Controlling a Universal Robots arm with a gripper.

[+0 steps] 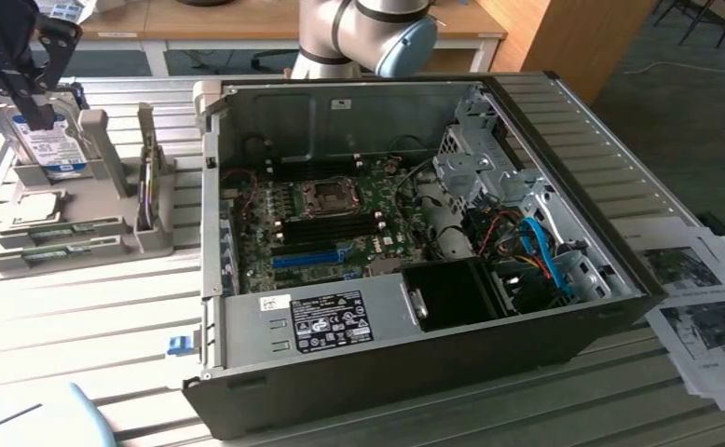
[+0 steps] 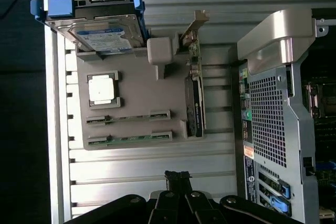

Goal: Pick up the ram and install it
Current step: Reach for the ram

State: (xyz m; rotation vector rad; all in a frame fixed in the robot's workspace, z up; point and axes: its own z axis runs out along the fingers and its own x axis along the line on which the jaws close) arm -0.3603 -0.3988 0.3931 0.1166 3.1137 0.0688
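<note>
Ram lies slotted in the grey tray, well apart from the clenched, empty hand.

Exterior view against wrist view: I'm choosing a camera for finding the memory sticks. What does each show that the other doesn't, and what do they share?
Exterior view's extra: the black memory slots inside the open computer case, the printed sheets at that view's right, and the arm's base behind the case. Wrist view's extra: the case's perforated rear panel. Both: the grey holder with two green memory sticks lying in it, the hard drive standing at its end, and the shut gripper, holding nothing.
</note>
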